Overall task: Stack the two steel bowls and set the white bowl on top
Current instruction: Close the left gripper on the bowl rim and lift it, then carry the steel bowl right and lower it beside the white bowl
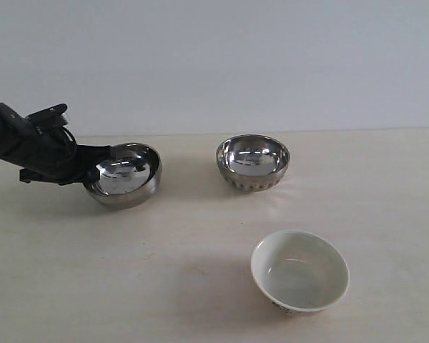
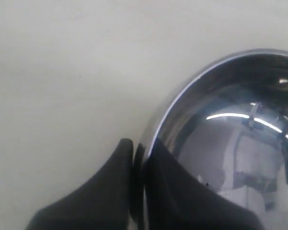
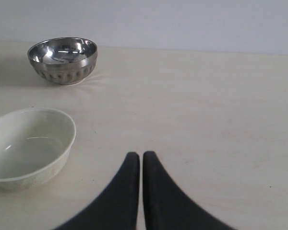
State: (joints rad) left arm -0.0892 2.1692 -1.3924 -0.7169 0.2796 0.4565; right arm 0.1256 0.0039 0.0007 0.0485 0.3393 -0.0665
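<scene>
The left arm [image 1: 28, 146] is matte black; the right pincer [image 3: 140, 156] has smooth, curved black fingers [image 3: 122, 196].

Left steel bowl [image 1: 125, 177] gleaming mirror-silver, plain. Right steel bowl [image 1: 252, 163] showing ribbed pattern low outside. Near white bowl [image 1: 300, 271] showing dark speckles by base. Table [image 1: 164, 286] looking pale beige.

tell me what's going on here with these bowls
The left pincer is clamped on the rim of the smooth steel bowl, one finger inside and one outside, and the bowl sits tilted. The ribbed steel bowl stands by itself mid-table, and the white bowl sits apart, nearer the camera. The right pincer is shut and empty, away from the bowls. Nothing is stacked yet.
</scene>
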